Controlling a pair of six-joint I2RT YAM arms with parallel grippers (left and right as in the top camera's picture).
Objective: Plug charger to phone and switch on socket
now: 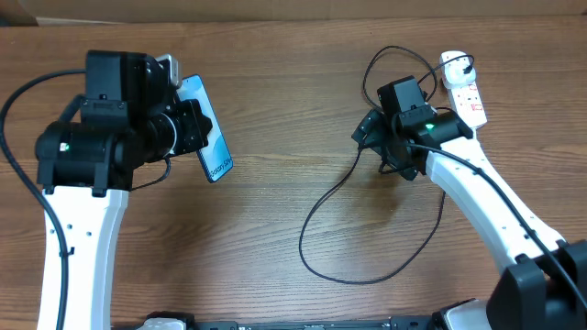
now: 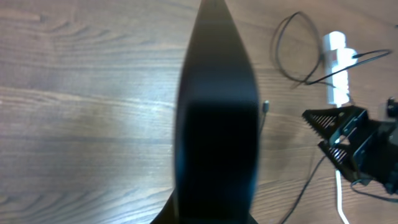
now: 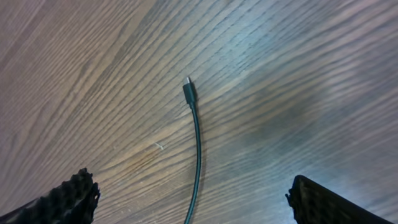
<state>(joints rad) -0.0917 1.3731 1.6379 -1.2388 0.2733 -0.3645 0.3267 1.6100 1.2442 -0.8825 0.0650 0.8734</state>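
Observation:
My left gripper (image 1: 194, 128) is shut on the phone (image 1: 209, 128) and holds it tilted above the table's left side, its blue screen facing right. In the left wrist view the phone (image 2: 217, 118) shows only as a dark edge that fills the middle. The charger cable (image 1: 312, 215) lies in a wide loop on the table. Its connector tip (image 3: 188, 84) lies free on the wood, also seen in the left wrist view (image 2: 265, 106). My right gripper (image 1: 367, 136) hovers over the cable, open and empty, with its fingers (image 3: 196, 208) either side of it. The socket (image 1: 463, 87) lies at the far right.
The socket's thick white cord (image 2: 339, 199) runs toward the front past my right arm. A smaller loop of the black cable (image 1: 394, 64) lies beside the socket. The table (image 1: 275, 238) is bare brown wood.

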